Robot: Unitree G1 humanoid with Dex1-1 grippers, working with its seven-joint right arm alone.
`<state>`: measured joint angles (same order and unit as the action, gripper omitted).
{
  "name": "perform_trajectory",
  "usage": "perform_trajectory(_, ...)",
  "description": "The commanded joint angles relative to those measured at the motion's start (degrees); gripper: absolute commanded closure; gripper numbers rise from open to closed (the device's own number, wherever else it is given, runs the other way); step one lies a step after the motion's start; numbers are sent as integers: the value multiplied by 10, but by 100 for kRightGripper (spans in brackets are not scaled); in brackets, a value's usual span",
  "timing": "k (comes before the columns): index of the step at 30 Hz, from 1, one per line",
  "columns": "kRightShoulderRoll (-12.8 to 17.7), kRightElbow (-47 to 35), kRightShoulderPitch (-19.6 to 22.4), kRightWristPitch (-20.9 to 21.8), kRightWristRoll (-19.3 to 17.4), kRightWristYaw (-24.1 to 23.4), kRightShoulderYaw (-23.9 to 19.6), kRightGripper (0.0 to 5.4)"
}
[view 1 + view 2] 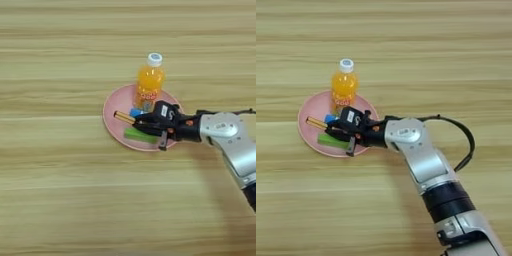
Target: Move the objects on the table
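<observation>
Gripper (150, 127) over plate (111, 117), grip unclear

light: bright, even, warm | shadows: soft faint patch on the tabletop (60, 200) under the right arm (421, 160) | glare: pale sheen on the arm's silver shell | focus: soft overall, small details blurry
</observation>
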<state>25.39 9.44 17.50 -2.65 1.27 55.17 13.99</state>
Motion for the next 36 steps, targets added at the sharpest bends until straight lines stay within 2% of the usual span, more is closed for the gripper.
perform_trajectory(1, -12, 27, 54, 35, 16, -47, -9, 471)
perform_trajectory(8, -22, 66, 63, 60, 30, -62, -5, 471)
perform_trajectory(15, -26, 64, 66, 70, 28, -60, -6, 471)
perform_trajectory(29, -27, 39, 61, 60, 15, -55, -14, 314)
perform_trajectory(36, -26, -20, 40, 35, -8, -42, -20, 247)
